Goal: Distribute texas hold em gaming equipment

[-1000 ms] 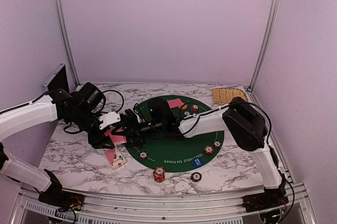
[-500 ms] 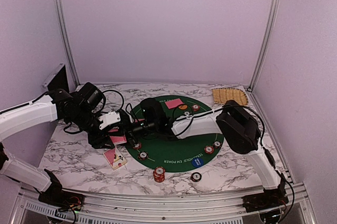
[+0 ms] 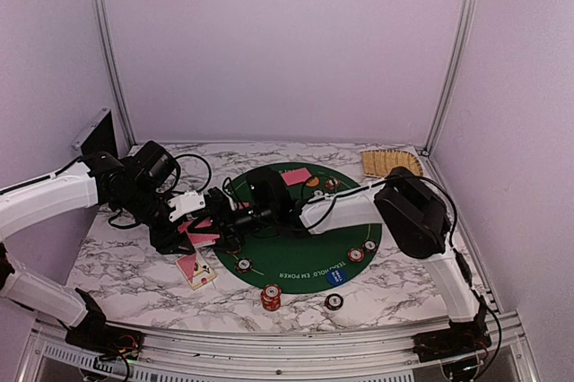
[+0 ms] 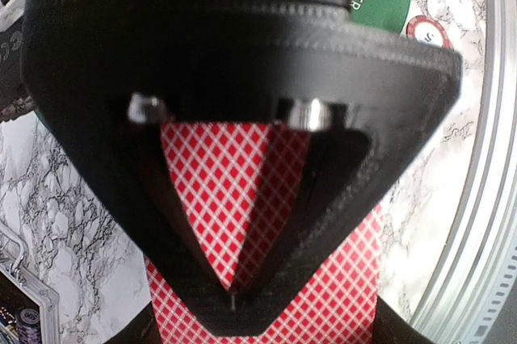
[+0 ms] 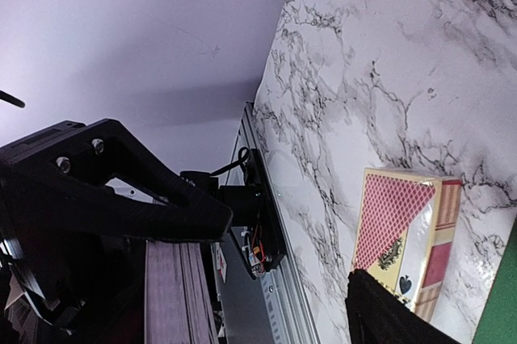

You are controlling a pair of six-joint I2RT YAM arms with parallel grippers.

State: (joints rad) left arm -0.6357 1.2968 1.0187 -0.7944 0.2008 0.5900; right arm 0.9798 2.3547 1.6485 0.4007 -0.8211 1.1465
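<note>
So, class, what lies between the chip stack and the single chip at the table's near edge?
Only bare marble separates the chip stack and the single chip, per the top view.

Left gripper (image 4: 234, 295): black fingers. Playing cards (image 4: 212, 190) between those fingers: red backs crossed by a white diamond lattice.

Right gripper (image 3: 235, 214): black, on a white arm link.

Table (image 3: 134, 265) under both grippers: white marble with grey-black veining.

Mat (image 3: 300, 252) beneath the right gripper: dark green, white lettering along the rim.

Card box (image 5: 401, 239) ahead of the right gripper: cream face, red-and-white diamond panel, black spade mark.

Poker chips (image 3: 271, 295) on the base side of the right gripper: red-and-white edges.

Blue disc (image 3: 334, 277): blue with white marking. Orange disc (image 3: 311, 181): plain orange.

Tray (image 3: 391, 163), far beyond the right gripper: tan weave.
</note>
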